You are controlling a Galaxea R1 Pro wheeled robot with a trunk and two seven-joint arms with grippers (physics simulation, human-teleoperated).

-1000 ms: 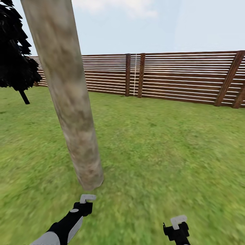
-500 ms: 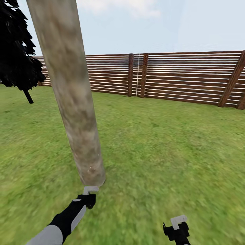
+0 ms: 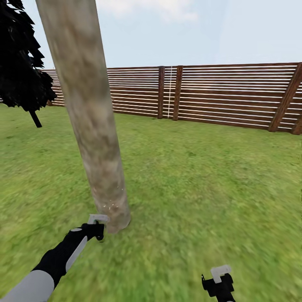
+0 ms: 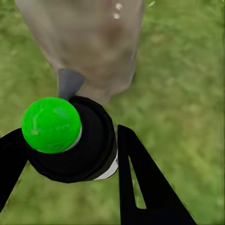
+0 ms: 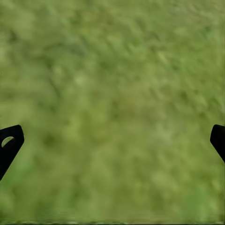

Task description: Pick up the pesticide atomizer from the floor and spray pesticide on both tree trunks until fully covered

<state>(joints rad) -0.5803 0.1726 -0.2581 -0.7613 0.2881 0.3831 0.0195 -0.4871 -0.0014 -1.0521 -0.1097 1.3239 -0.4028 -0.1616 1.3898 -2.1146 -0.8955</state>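
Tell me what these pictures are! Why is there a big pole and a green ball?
It is a pretend robot in a computer garden. The big picture comes from a camera on its head, looking down at its two arms. The "pole" is a tree trunk standing on the grass lawn, with a wooden fence and a black tree behind.

The other two pictures come from cameras on the robot's wrists. The left claw is by the bottom of the trunk and grips a black spray bottle. The green ball sits on top of that bottle. Little pale dots speckle the bark there, perhaps spray.

The right claw is open and holds nothing; its camera looks at grass.
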